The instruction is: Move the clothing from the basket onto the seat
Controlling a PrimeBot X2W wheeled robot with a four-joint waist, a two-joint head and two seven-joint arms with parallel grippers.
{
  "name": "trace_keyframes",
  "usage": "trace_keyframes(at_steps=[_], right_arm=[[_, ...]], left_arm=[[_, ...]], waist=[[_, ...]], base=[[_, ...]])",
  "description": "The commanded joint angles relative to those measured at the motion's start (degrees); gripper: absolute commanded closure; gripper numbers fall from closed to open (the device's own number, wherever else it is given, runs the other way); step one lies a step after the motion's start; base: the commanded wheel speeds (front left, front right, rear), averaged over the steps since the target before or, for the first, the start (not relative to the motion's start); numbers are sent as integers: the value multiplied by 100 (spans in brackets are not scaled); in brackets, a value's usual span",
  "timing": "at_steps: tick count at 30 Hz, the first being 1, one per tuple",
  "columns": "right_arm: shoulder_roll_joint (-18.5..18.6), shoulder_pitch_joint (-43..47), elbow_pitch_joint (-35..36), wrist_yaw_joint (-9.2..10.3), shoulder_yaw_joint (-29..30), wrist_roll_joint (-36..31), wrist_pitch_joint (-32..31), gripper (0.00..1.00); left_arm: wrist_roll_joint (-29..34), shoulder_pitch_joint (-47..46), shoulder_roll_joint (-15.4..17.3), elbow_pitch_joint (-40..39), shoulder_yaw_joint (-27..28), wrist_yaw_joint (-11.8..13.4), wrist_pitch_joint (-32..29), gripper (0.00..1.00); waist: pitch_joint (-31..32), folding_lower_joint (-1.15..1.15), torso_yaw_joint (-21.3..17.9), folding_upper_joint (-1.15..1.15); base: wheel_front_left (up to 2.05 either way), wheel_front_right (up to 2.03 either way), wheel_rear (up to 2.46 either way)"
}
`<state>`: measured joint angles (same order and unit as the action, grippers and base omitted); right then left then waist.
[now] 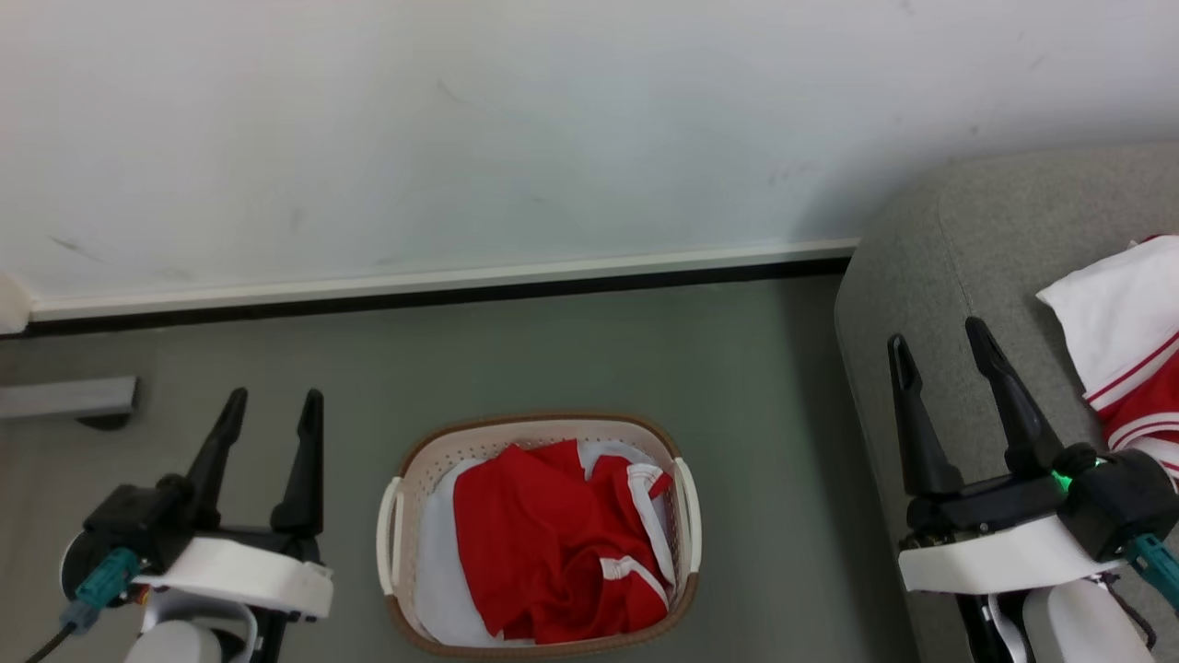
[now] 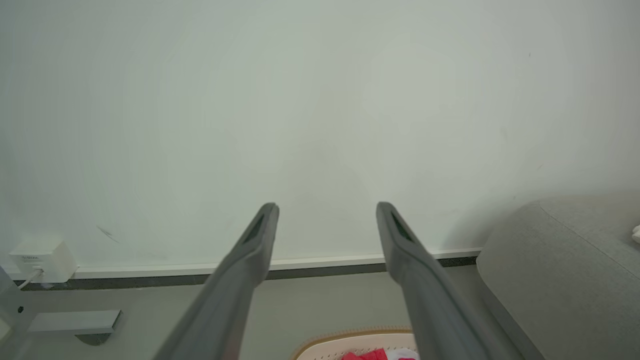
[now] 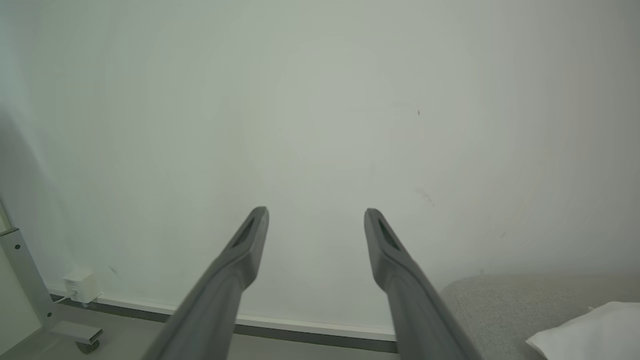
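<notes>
The cream basket [image 1: 685, 516] with a brown rim stands on the grey floor between my arms. Red clothing with white panels [image 1: 543, 543] lies crumpled inside it. Another red and white garment [image 1: 1128, 359] lies on the grey seat [image 1: 930, 276] at the right edge. My left gripper [image 1: 274, 401] hangs open left of the basket, holding nothing. Over the seat's left side my right gripper [image 1: 935, 343] is open and empty too. In the left wrist view the left gripper [image 2: 327, 207] points at the wall, with the basket's rim [image 2: 350, 334] and the seat [image 2: 565, 270] below. The right wrist view has the right gripper [image 3: 316, 212], the seat [image 3: 500, 300] and a white garment corner [image 3: 592, 332].
A pale wall with a white skirting board [image 1: 442, 281] runs behind the basket. A grey metal foot with a caster [image 1: 69, 401] stands at the far left on the floor. A white socket box [image 2: 42, 257] sits low on the wall.
</notes>
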<state>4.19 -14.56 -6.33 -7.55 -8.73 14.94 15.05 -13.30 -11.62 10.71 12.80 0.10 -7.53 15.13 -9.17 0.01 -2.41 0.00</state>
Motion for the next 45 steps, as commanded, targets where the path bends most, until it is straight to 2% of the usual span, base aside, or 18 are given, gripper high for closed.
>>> trace_keyframes(at_steps=[1,12,19,27,34,45], right_arm=[[-24,-163,91,13,62,-82,18,0],[-132,-605,562,13,237,-226,17,0],[-130,-878,1028,13,308,-125,8,0],[-135,-1037,1711,13,504,-54,8,0],[-132,-1148,2128,13,535,114,8,0],[-132,-1234,2490,13,445,382,8,0]], left_arm=[[-121,-183,129,22,-91,11,2,0],[-636,-952,665,568,-983,10,2,0],[-1148,-1669,1077,1441,-1977,10,2,0],[-1815,-2628,1383,2404,-3205,11,-53,0],[-2439,-3312,1524,3003,-4179,10,-422,0],[-3370,-4016,1698,3695,-5167,10,-1324,0]], waist=[[-410,-1,-154,0],[-1347,-1,-449,0],[-2048,-1,-701,0],[-2798,-1,-1001,0],[-3322,-1,-1261,0],[-3911,-1,-1598,0]], base=[[0,0,0],[0,0,0],[0,0,0],[0,0,0],[0,0,0],[0,0,0]])
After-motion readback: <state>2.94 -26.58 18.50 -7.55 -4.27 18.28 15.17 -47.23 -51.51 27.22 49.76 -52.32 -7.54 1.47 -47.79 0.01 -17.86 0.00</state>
